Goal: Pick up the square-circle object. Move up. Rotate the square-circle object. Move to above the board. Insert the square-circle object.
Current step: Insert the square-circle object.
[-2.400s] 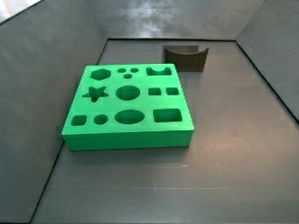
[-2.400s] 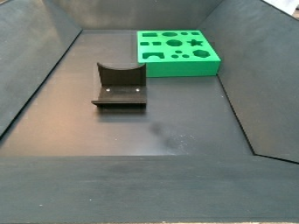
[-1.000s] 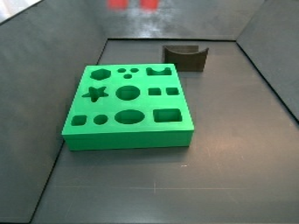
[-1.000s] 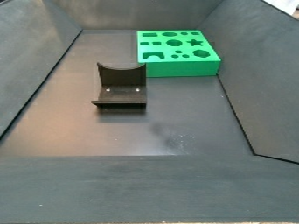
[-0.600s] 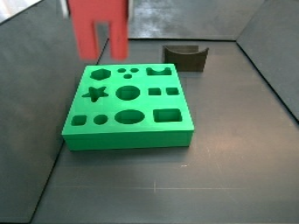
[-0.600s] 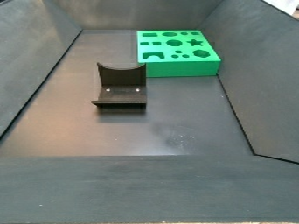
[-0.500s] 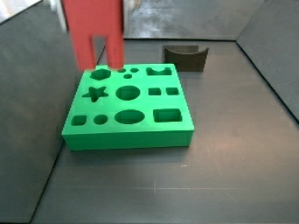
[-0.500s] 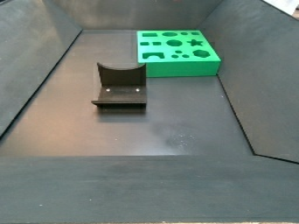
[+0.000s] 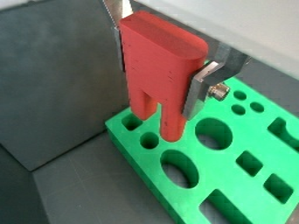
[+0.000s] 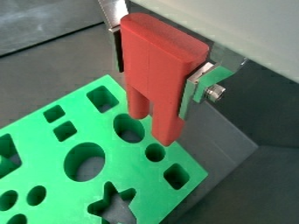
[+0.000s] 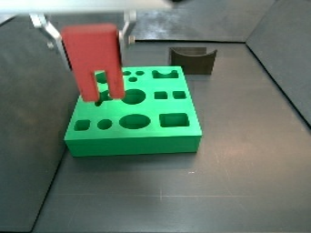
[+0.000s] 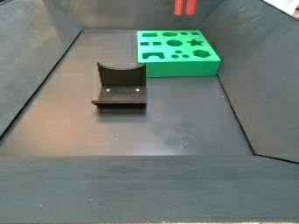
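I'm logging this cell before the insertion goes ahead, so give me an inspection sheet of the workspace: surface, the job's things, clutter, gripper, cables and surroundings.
Surface: dark grey floor, bare apart from the items below.
Job's things: red square-circle object, two-pronged, held prongs-down above the green board; the board lies flat, its cut-outs unfilled.
Clutter: dark grey U-shaped block on the floor, apart from the board.
Gripper: the gripper is above the board, its silver fingers clamped on the object's upper part.
Cables: nothing seen.
Surroundings: dark sloping walls around the floor; nothing else seen.
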Motion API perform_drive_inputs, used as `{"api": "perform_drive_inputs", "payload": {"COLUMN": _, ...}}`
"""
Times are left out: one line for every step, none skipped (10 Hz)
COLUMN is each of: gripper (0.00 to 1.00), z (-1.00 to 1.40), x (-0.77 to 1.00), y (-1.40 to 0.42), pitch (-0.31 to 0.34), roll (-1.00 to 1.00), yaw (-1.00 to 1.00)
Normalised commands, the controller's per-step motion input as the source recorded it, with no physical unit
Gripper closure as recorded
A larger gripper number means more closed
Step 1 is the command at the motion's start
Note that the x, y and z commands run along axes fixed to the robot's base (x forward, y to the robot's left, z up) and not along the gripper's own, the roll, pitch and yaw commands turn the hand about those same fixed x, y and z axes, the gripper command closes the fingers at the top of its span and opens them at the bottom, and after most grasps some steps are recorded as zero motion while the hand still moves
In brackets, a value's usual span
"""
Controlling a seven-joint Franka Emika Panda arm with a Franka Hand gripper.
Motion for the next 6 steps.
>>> {"api": "perform_drive_inputs", "payload": {"gripper": 1.0, "z": -0.78, "x": 0.0, "y": 0.0, "pitch": -0.084, "roll": 0.0, "yaw": -0.27}}
{"api": "perform_drive_inputs", "payload": {"gripper": 1.0, "z": -0.63, "x": -0.04, "y": 0.01, "pitch": -0.149, "roll": -0.04, "yaw": -0.11}}
{"api": "perform_drive_inputs", "payload": {"gripper": 1.0, "z": -0.66, "x": -0.09, "y": 0.05, "pitch": -0.16, "roll": 0.0, "yaw": 0.0}}
{"api": "perform_drive_inputs", "payload": {"gripper": 1.0, "z": -0.61, "x": -0.15, "y": 0.05, "pitch": -0.159, "roll": 0.0, "yaw": 0.0}}
{"api": "perform_drive_inputs", "payload": {"gripper": 1.0, "z": -0.5, "x": -0.33, "y": 0.03, "pitch": -0.194, "roll": -0.03, "yaw": 0.0}}
{"api": "perform_drive_inputs", "payload": {"gripper": 1.0, "z": -0.36, "x": -0.23, "y": 0.0, "pitch": -0.173, "roll": -0.07, "yaw": 0.05}}
